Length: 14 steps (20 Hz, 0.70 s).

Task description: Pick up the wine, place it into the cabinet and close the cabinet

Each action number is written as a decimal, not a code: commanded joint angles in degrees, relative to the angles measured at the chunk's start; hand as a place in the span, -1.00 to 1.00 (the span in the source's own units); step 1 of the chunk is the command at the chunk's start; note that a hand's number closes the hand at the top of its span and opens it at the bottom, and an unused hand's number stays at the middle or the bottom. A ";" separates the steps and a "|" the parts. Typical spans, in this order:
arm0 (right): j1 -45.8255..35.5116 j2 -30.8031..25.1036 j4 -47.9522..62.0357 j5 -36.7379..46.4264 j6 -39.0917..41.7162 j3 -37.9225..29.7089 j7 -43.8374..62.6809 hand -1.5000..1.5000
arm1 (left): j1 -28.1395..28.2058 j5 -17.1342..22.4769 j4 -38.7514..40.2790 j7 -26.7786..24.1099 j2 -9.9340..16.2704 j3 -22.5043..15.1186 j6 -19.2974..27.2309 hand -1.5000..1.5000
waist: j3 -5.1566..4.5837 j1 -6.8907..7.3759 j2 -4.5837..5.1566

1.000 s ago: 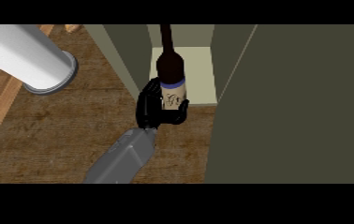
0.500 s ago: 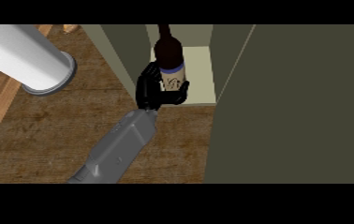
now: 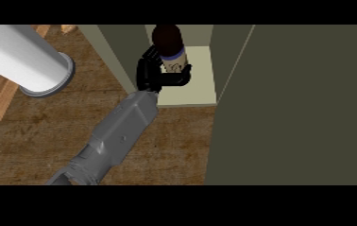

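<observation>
The left hand point(image 3: 155, 76) is wrapped around the wine bottle point(image 3: 169, 43). Its black fingers are curled round the lower part of the bottle from the left side, and one dark digit hooks across under the pale label point(image 3: 175, 65) on the side nearer me. So the hand is closed on the wine, not spread.

The bottle stands roughly upright just to the right of the palm and rises above the hand. Its dark shoulder and neck point toward the top of the view, and a thin blue band sits where the label begins. Whether its base touches the shelf I cannot tell, because the hand hides it.

Beneath the bottle, and reaching out to the right of the hand, is the pale floor of the cabinet point(image 3: 200, 81). Bottle and fingers are over that floor, inside the opening. The olive side wall point(image 3: 117, 50) of the cabinet stands just left of the hand, close against the backs of the fingers. Further right of the hand, past the pale floor, a broad dark olive cabinet door point(image 3: 293, 107) fills that whole side, swung open.

The grey forearm point(image 3: 120, 130) runs back from the hand, down and to the left, over the wooden table point(image 3: 38, 140). Well to the left of the hand, a thick white cylinder point(image 3: 31, 59) with a grey rim lies over the wood.
</observation>
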 commanded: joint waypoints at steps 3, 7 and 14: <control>2.17 -0.54 -2.20 -1.85 1.65 0.27 -0.96 -1.00 | -5.32 1.37 5.68 2.76 0.01 1.13 0.32 1.00 | 0.00 -1.45 0.25; -1.82 1.08 3.04 0.43 -0.35 1.01 -1.53 -1.00 | -8.38 1.20 9.69 5.21 0.01 1.46 0.27 1.00 | -0.03 -1.97 0.73; -2.38 0.07 4.46 -1.87 1.84 0.23 -3.27 -1.00 | -4.69 5.43 3.82 2.06 0.01 -0.58 3.19 1.00 | 0.01 -3.55 0.65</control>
